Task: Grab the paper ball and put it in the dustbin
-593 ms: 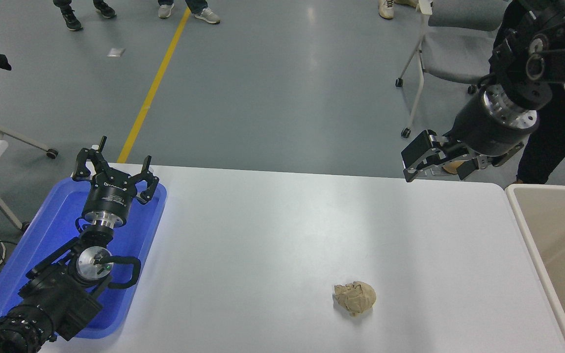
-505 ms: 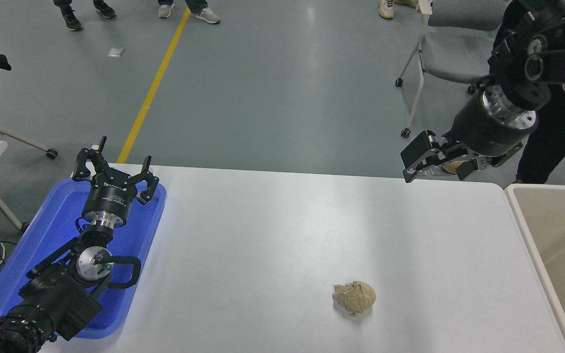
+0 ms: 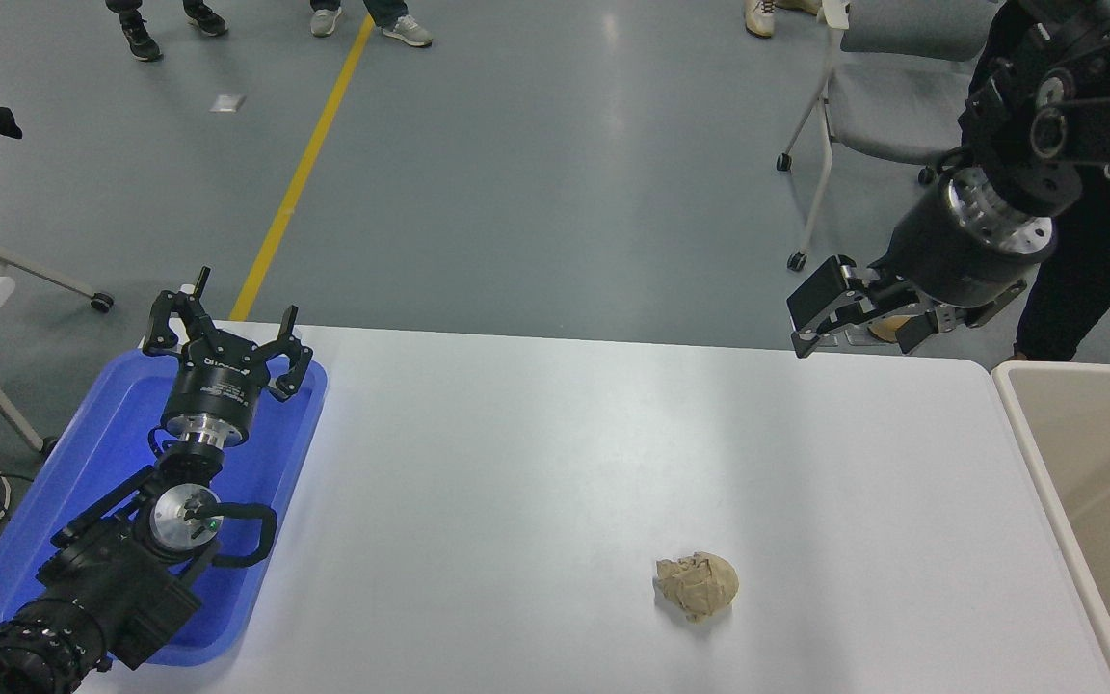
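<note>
Centrally, toward the near edge of the white bench [image 3: 555, 453], the paper ball [image 3: 698, 585] lies alone: a crumpled, creased tan-brown wad, roughly round, untouched by either arm. At the right edge stands the dustbin [image 3: 1037, 453], of which only a part shows, with beige inner walls and a thick off-white rim with a rounded corner; the ball rests well apart from it, to its left. From the upper right the right arm reaches in, and the right gripper [image 3: 830, 313] hangs above the far edge of the bench, well apart from the ball, its fingers spread open and holding nothing. At the lower left the left arm lies over a shallow blue tray [image 3: 92, 453] set at the left end of the bench; the left gripper [image 3: 227, 337] points away from the camera near the tray's far rim, its fingers spread wide and empty. Beyond the bench lies a grey floor crossed by a yellow line [image 3: 300, 173], with a wheeled grey chair [image 3: 887, 96] at the upper right and the shoes of standing persons [image 3: 401, 29] along the top edge.
</note>
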You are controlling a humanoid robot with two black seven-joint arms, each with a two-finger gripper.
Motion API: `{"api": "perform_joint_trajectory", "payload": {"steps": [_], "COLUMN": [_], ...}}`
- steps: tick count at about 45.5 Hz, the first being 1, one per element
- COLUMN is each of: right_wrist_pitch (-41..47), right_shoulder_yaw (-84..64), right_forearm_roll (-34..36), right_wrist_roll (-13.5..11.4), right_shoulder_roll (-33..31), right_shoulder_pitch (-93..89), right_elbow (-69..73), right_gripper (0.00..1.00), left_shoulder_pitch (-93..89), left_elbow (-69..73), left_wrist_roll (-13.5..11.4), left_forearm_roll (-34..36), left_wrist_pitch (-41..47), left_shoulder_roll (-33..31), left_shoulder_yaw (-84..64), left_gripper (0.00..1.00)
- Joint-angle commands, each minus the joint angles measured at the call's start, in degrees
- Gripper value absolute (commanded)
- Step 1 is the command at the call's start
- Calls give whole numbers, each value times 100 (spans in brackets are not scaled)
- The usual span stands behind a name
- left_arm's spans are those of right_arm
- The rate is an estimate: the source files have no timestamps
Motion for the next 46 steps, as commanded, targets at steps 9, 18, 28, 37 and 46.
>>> {"api": "perform_joint_trajectory", "payload": {"steps": [9, 18, 28, 37, 46], "right_wrist_pitch": [-2, -2, -2, -11, -11], "right_shoulder_yaw": [-69, -78, 1, 18, 36], "right_forearm_roll": [0, 0, -9, 0, -9], "right_wrist_roll": [0, 0, 0, 18, 18], "right_shoulder_roll": [-17, -17, -17, 0, 9], "right_shoulder_pitch": [-193, -210, -351, -448, -351], "right_elbow": [-219, -263, -439, -597, -597], "right_gripper": [100, 100, 100, 100, 100], "left_shoulder_pitch": [1, 1, 1, 1, 1], "left_elbow": [0, 0, 0, 0, 0], "left_wrist_roll": [1, 1, 1, 1, 1], "left_forearm_roll": [0, 0, 0, 0, 0], "left_wrist_pitch": [1, 1, 1, 1, 1], "left_shoulder_roll": [0, 0, 0, 0, 0], "left_shoulder_yaw": [0, 0, 0, 0, 0], "left_gripper": [100, 100, 100, 100, 100]}}
